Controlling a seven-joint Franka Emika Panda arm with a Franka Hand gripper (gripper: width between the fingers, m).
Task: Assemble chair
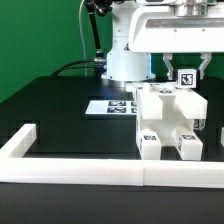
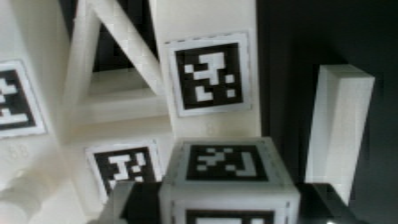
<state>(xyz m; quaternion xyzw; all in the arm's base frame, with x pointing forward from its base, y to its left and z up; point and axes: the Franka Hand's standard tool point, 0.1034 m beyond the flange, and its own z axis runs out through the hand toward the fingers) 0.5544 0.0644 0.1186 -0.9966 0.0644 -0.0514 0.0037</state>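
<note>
The chair [image 1: 165, 118] stands as a chunky white assembly with small tags at the exterior view's right. My gripper [image 1: 186, 72] hangs just above its top and is shut on a white cube-ended piece [image 1: 186, 77] that carries a tag. In the wrist view the cube-ended piece [image 2: 222, 165] sits between my dark fingers [image 2: 135, 205], with tags on two of its faces. Beyond it are the chair's tagged upright panel [image 2: 208, 70] and a plain white bar [image 2: 338, 115]. Whether the piece touches the assembly is hidden.
The marker board [image 1: 108, 106] lies flat on the black table behind the chair, near the robot base [image 1: 128, 60]. A long low white border rail [image 1: 90, 171] runs along the front edge and turns up at the left corner [image 1: 20, 140].
</note>
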